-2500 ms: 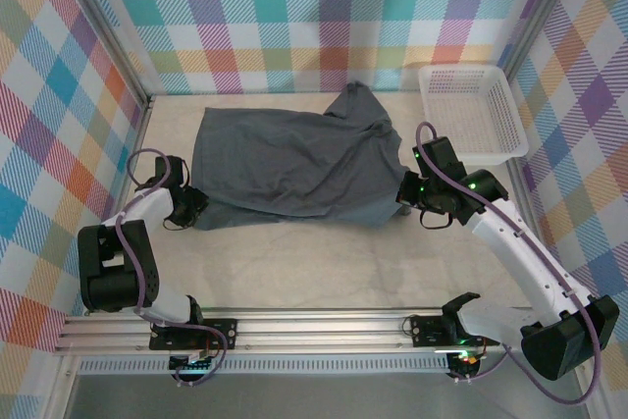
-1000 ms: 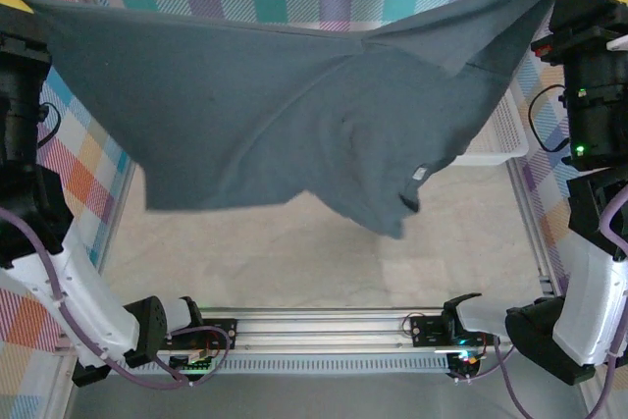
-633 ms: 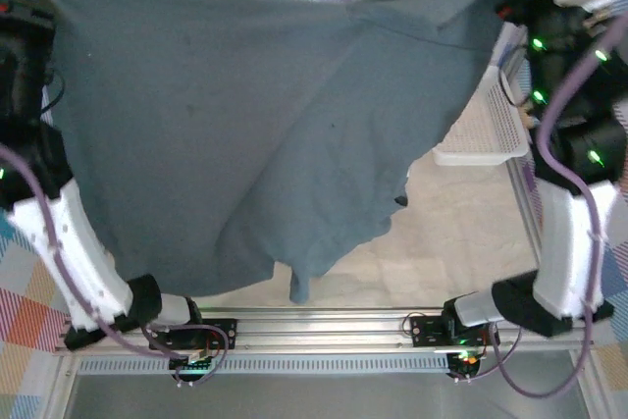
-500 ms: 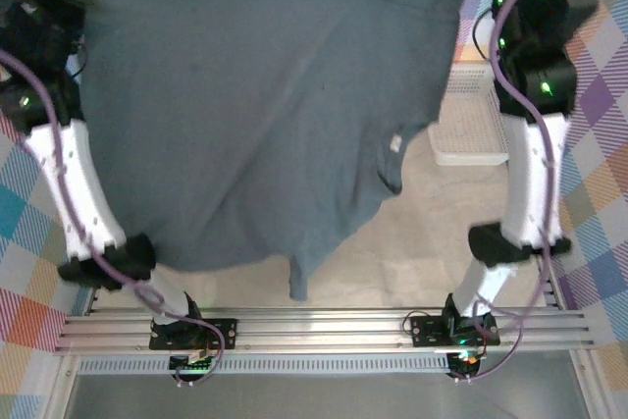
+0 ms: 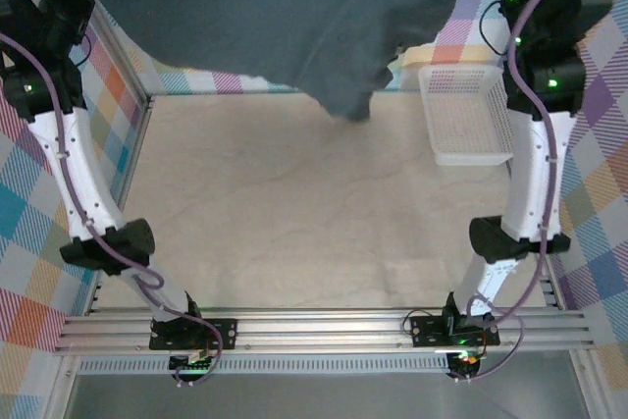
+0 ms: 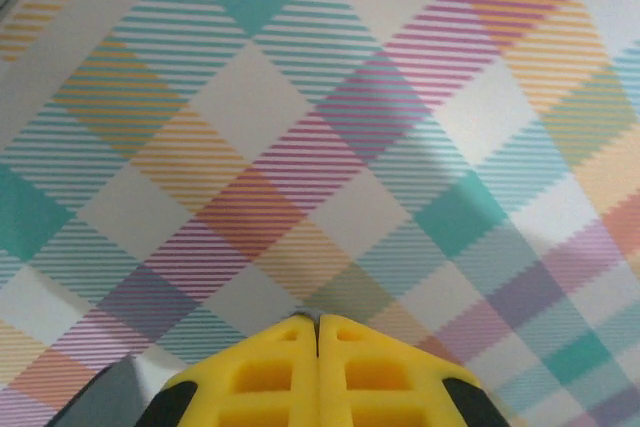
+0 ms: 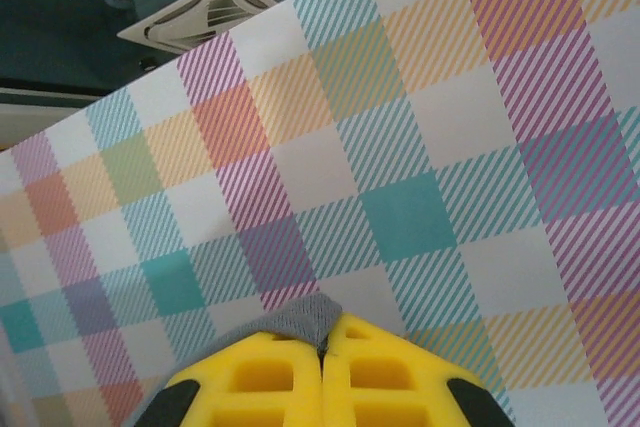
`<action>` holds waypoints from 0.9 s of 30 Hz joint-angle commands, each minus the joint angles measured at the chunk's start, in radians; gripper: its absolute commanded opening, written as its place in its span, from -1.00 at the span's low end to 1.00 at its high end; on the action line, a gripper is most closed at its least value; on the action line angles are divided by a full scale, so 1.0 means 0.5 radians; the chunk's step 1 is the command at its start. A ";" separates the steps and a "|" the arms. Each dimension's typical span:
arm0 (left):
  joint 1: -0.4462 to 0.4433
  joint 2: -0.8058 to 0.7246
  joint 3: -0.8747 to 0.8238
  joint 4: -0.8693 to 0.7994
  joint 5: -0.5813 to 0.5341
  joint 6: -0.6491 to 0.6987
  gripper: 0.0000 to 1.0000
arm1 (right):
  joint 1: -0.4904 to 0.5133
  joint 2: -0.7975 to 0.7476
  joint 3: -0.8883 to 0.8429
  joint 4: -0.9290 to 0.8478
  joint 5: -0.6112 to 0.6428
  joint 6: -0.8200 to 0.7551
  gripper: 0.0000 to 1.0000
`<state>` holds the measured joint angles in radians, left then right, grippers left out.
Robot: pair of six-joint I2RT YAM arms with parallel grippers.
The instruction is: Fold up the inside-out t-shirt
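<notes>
Both arms stand high against the rear plaid wall. The left gripper [image 6: 318, 325] is clamped on one end of the inside-out t-shirt [image 5: 294, 31] and the right gripper [image 7: 322, 335] pinches grey fabric at the other end. The garment hangs stretched between them, its lowest fold drooping near the white basket [image 5: 469, 115] on the table [image 5: 294, 223]

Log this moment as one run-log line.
t-shirt: raised, spread out | left gripper: shut on t-shirt | right gripper: shut on t-shirt | basket: empty
</notes>
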<state>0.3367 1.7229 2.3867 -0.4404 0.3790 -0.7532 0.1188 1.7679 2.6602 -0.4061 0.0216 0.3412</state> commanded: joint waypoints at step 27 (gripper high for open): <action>-0.256 -1.517 -3.268 0.045 -0.484 0.506 -0.95 | 0.038 -1.832 -3.654 -0.546 -0.022 1.522 -1.00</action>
<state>0.2096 1.1198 0.7975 -0.2787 0.2199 -0.5304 0.1238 1.0061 0.9035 -0.5102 -0.1173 0.9409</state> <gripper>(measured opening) 0.049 0.049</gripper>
